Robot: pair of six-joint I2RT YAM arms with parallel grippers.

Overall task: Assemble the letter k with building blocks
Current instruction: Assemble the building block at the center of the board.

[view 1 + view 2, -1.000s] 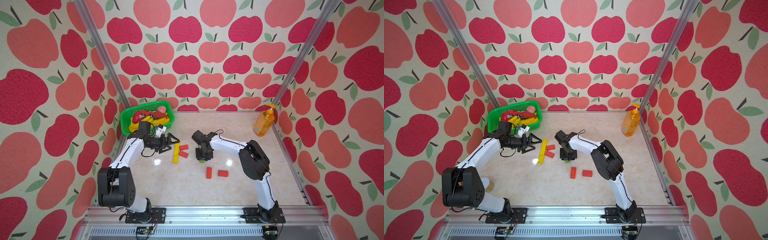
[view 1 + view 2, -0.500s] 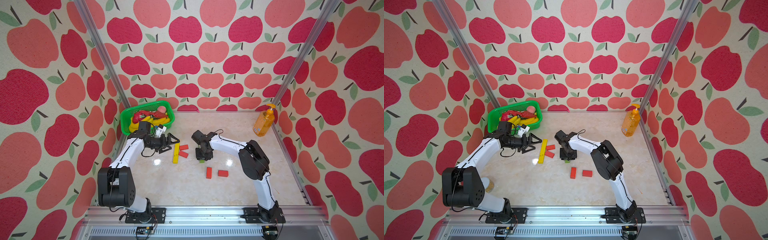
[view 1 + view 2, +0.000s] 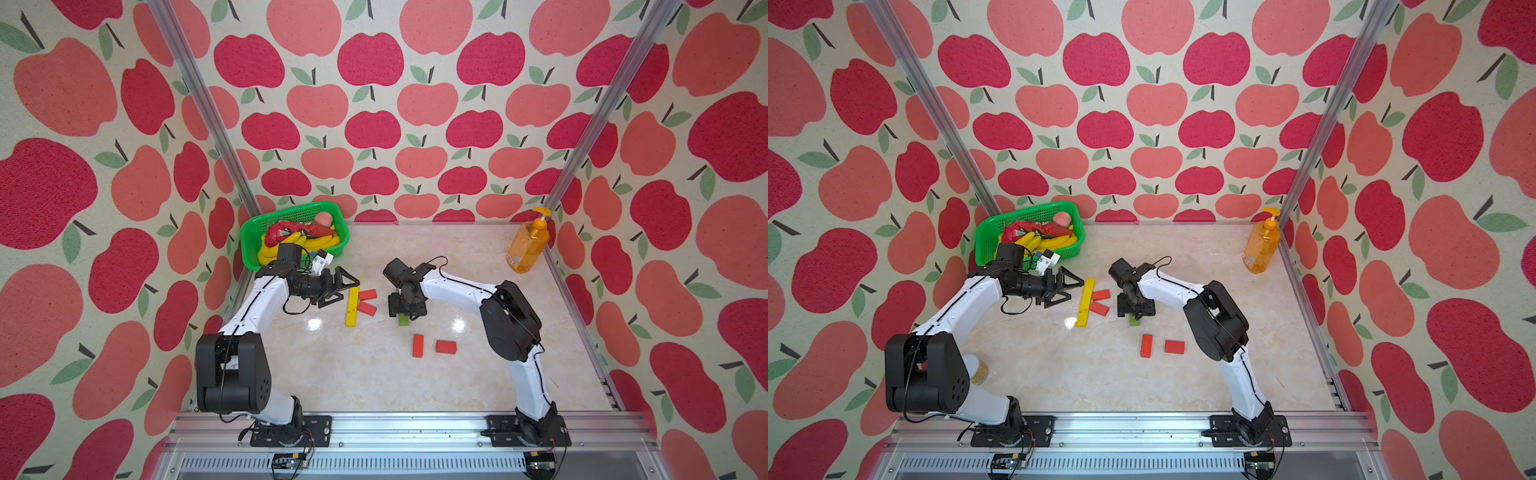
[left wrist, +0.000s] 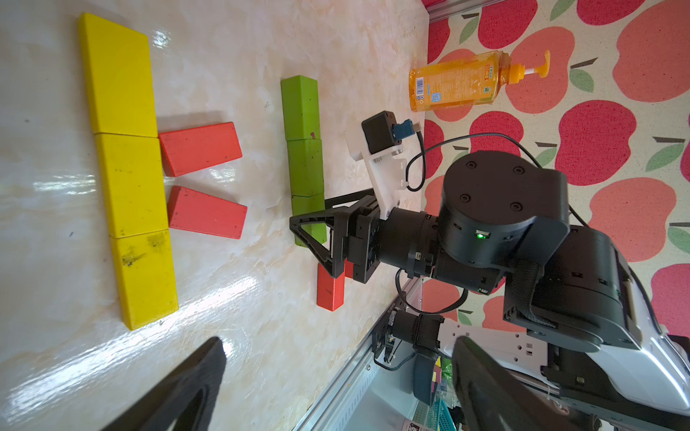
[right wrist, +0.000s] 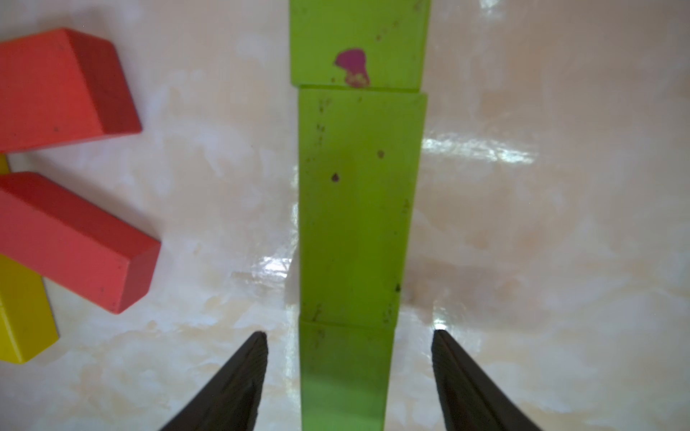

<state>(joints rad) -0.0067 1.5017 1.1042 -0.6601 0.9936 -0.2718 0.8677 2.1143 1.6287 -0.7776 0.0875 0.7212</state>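
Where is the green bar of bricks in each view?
Right wrist: green bar runs between the open right gripper tips.
Left wrist: between slanted red bricks and soap bottle.
In a top view: only its end, under that gripper.
In a top view: likewise.
Shared landmark: the slanted red bricks.

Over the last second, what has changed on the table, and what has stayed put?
The right tool has opened and let go of the end green brick, lying in line with the other two; its arm barely moved. The left tool stays open and still; the yellow bar, its red arms and the loose red bricks lie unchanged.
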